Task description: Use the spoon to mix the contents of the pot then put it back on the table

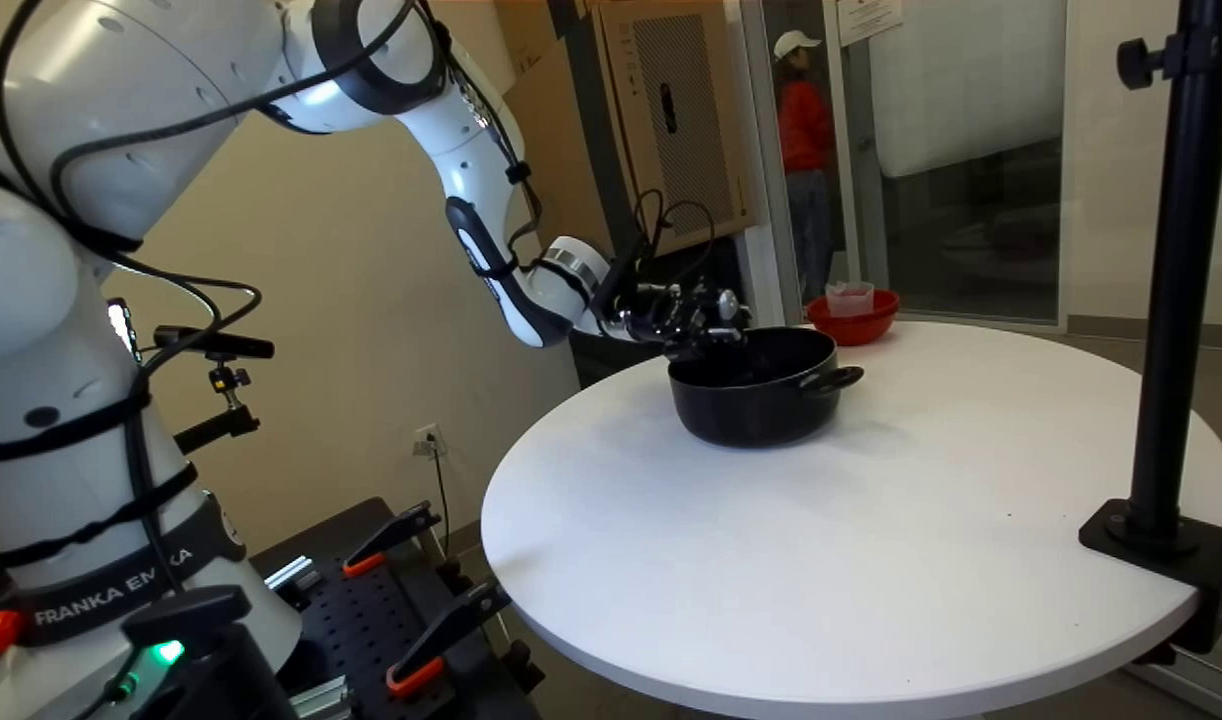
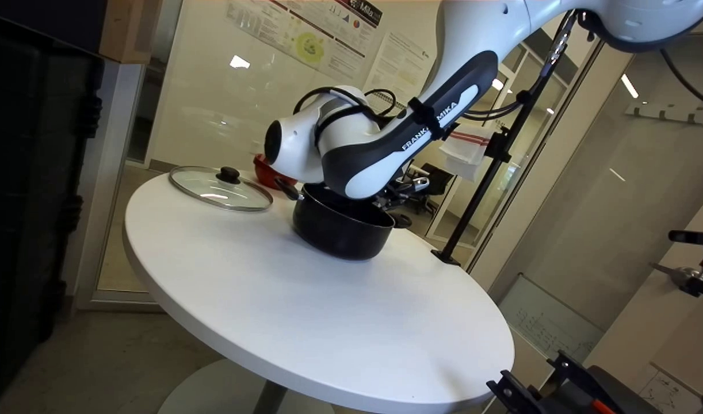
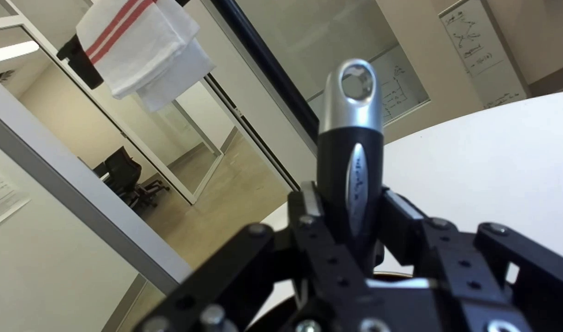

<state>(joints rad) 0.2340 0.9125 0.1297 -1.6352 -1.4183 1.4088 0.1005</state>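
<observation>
The surface spreads across the lower right of an exterior view, with the pot on it a little right of mid-frame, and low in the wrist view the gripper clasps the spoon, silver end toward the frame's top (its lower end is hidden).

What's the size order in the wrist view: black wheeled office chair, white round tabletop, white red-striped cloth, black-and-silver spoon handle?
1. Tabletop, though cropped
2. Spoon handle and striped cloth: too close to rank; handle longer, cloth wider, handle nearer the camera
3. Office chair
</observation>
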